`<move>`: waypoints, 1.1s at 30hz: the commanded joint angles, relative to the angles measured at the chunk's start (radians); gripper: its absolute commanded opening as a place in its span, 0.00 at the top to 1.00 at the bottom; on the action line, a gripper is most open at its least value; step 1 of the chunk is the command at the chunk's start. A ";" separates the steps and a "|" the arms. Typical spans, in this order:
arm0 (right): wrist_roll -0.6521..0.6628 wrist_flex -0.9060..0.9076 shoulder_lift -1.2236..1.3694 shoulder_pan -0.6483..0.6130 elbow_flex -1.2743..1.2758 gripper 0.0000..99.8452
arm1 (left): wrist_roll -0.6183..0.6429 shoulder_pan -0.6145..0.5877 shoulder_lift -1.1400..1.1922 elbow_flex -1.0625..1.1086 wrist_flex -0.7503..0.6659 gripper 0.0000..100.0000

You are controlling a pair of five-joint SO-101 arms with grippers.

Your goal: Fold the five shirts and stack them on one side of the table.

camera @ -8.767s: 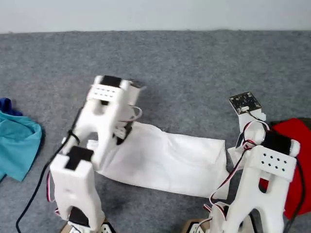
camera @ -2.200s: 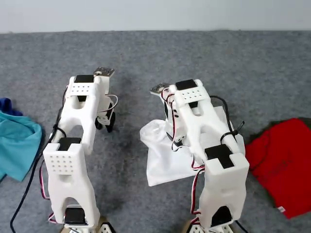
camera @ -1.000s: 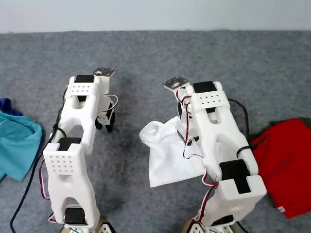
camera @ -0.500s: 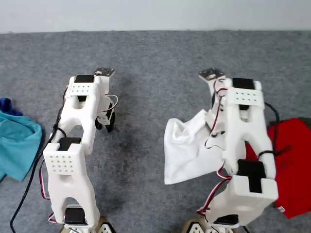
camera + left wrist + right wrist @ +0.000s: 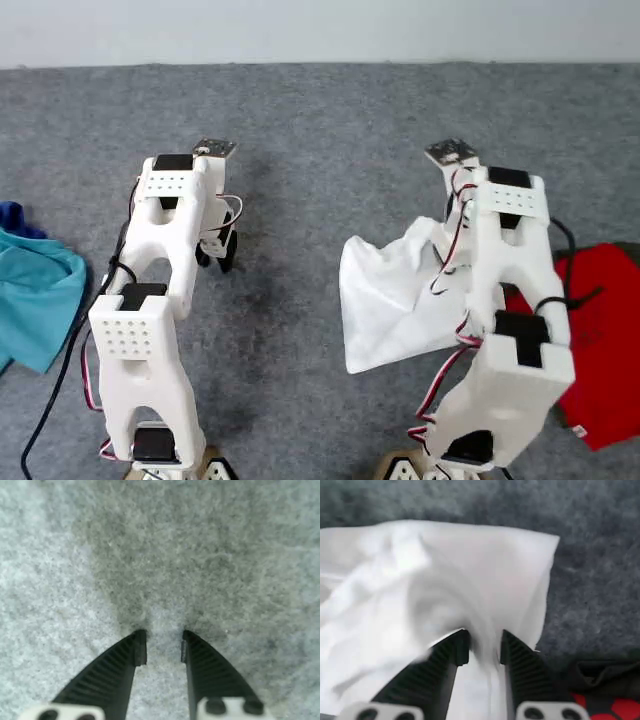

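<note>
My right gripper [image 5: 445,262] is opening over a bunched white shirt [image 5: 385,300], its fingers a narrow gap apart. The shirt lies crumpled on the grey carpet, right of centre. A red shirt [image 5: 600,330] lies flat just to its right, partly under the right arm; its edge [image 5: 605,705] also appears close to the gripper. My left gripper [image 5: 162,647] stands over bare carpet, left of centre [image 5: 218,252], its fingers a narrow gap apart with nothing between them.
A teal shirt [image 5: 35,295] lies at the far left edge with a dark blue shirt [image 5: 12,215] peeking out behind it. Grey carpet [image 5: 330,130] covers the table, and a pale wall runs along the back.
The right arm has swung to the right, dragging the white shirt from the centre toward the red shirt. Much earlier the shirt lay spread out long. The left arm has since come lower and then kept still.
</note>
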 commanded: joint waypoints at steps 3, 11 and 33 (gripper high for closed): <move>0.014 -0.004 -0.007 0.090 -0.054 0.87 | 0.008 -0.018 0.005 0.002 -0.017 0.88; -0.031 0.177 -0.077 0.099 -0.074 0.87 | 0.008 -0.018 0.005 0.002 -0.017 0.88; -0.133 -0.107 -0.286 -0.371 0.170 0.86 | 0.009 -0.018 0.005 0.002 -0.015 0.88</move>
